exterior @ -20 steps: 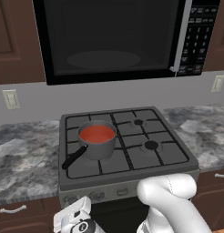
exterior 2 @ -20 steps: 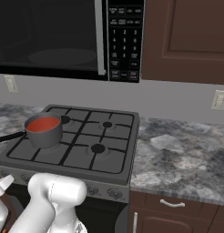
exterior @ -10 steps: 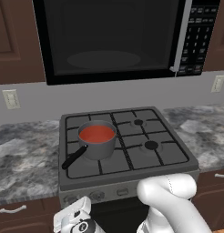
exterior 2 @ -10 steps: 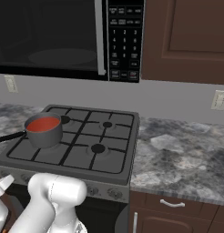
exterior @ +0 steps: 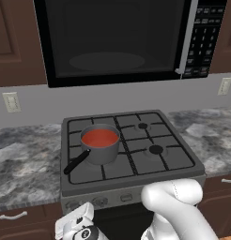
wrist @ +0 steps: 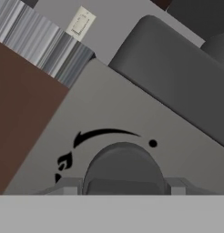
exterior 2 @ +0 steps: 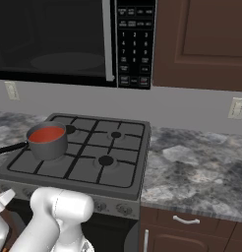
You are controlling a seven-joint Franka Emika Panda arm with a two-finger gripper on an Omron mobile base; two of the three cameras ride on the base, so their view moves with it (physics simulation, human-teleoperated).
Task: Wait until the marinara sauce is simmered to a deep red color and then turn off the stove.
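Orange-red marinara sauce [exterior: 99, 137] fills a small grey saucepan [exterior: 99, 149] that sits on the front left burner of the stove [exterior: 131, 161], with the pan's black handle [exterior: 76, 162] reaching toward the stove's front left corner. In the right base view the same sauce [exterior 2: 46, 134] shows at the stove's far left, above the grates [exterior 2: 83, 157]. The stove is set into a mottled grey stone counter [exterior 2: 196, 162], beneath a big black microwave [exterior: 117, 40]. The pincer [wrist: 122, 184] is low at the stove's front panel, below and in front of the saucepan, so the sauce lies above it and farther back on the cooktop. Through the hand camera a round grey front knob [wrist: 124, 166] sits between the two fingertips [wrist: 68, 185], one on each side of it; the jaws look closed around the knob, though actual contact at the pads cannot be made out. A black curved arrow and flame mark [wrist: 93, 141] are printed on the panel just beside that knob. In the left base view the white wrist [exterior: 77, 227] hangs at the stove's front lower left, below the knob row [exterior: 101, 201]. A wall outlet [exterior: 11, 101] is on the backsplash, left of the stove.
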